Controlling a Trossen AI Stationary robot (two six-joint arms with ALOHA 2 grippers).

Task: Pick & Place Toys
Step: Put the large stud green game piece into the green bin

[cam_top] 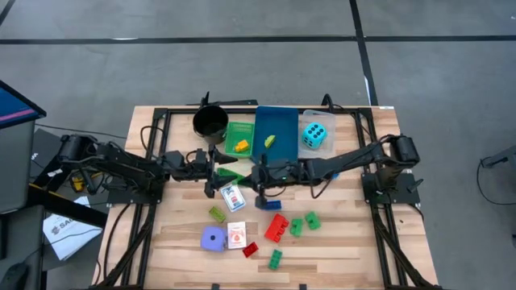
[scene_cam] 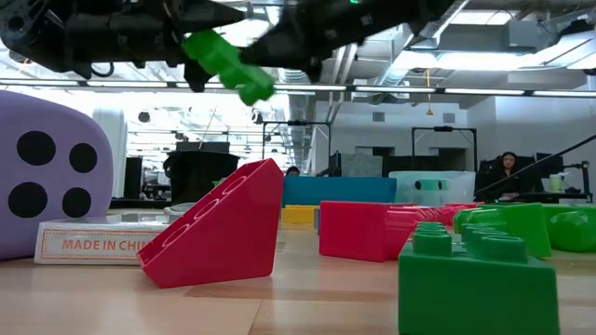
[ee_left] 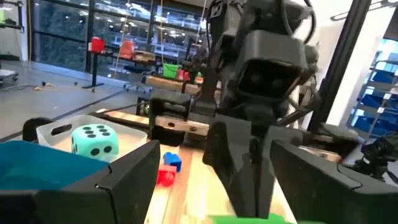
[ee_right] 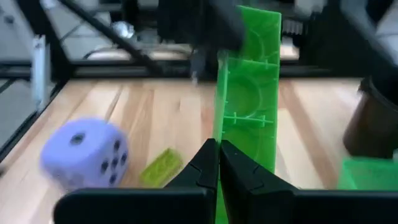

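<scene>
While midair, green brick [ee_right: 249, 93] btwn both tools.

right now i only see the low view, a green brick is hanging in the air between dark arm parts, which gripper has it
Observer: The right gripper: its shut fingers look pinched on the green brick at its edge.
Operator: and the left one
Observer: The left gripper faces it with fingers wide open, not clamped on the brick.
Operator: is the cyan die put away
Observer: Yes, the cyan die sits in the clear tray at the table's back.
</scene>
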